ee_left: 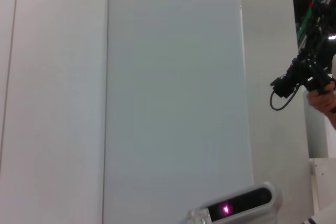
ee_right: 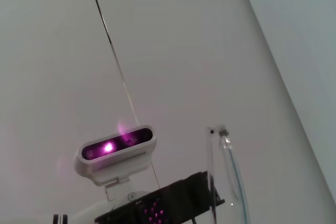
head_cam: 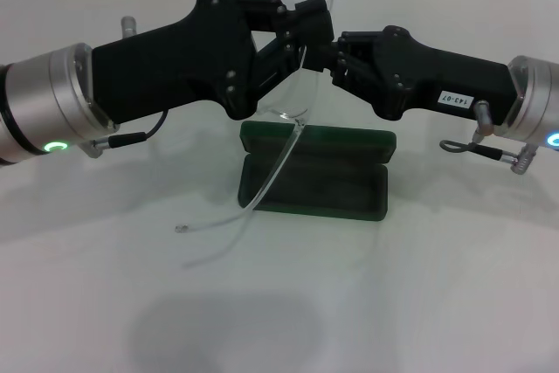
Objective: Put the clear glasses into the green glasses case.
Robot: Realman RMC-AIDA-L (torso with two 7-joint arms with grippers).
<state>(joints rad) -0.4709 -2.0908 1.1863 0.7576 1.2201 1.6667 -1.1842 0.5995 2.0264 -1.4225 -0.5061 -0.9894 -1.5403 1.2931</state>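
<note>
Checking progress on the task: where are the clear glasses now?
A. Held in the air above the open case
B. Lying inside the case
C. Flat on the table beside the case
A: the glasses hang between the left gripper and right gripper, above the open case.

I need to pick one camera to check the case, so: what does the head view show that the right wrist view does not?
Only the head view shows the green glasses case lying open on the white table, and both grippers, the left gripper and the right gripper, meeting at the lens above the case, one thin arm hanging down in front of it.

Unlike the head view, the right wrist view shows a pale sensor bar with a purple light against a wall.

Both show the clear glasses.
</note>
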